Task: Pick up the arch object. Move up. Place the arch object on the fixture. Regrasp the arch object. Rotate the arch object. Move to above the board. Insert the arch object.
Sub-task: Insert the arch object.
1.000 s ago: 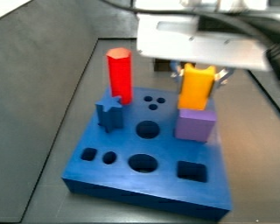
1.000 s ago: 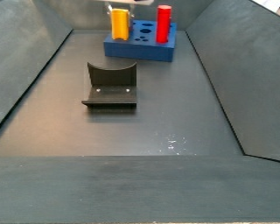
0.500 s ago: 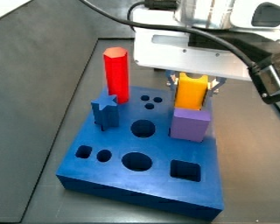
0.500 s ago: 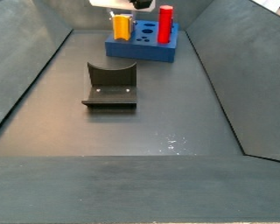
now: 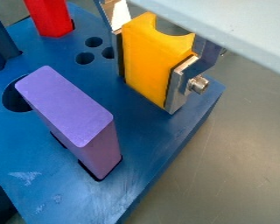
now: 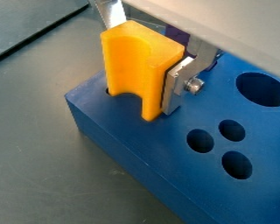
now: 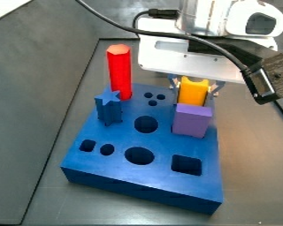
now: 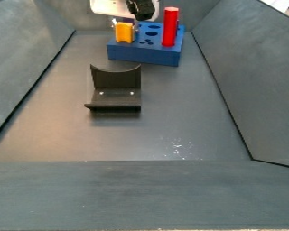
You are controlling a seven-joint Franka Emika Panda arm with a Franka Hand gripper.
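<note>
Gripper [image 5: 152,54] sits low over the far edge of the board [image 7: 109,168], its silver fingers [image 5: 184,77] on either side of the arch object [image 5: 152,57]. In both wrist views I see the plates flanking the yellow-orange piece [image 6: 136,68], but I cannot tell whether the pads press on it or stand just off it. The arch object stands upright, its foot down in a hole of the blue slab [image 6: 130,149], its curved notch facing sideways. In a side view it shows as a short orange block [image 7: 194,91] just behind the lilac cube [image 7: 191,121], which is also seated in the board. The red pillar [image 7: 118,73] stands tall at the board's back, with a blue star piece [image 7: 107,108] near it. From the far camera I see the fixture [image 8: 113,88] alone on the dark floor, well apart from the board [image 8: 147,52] and from the gripper [image 8: 125,20] above it.
</note>
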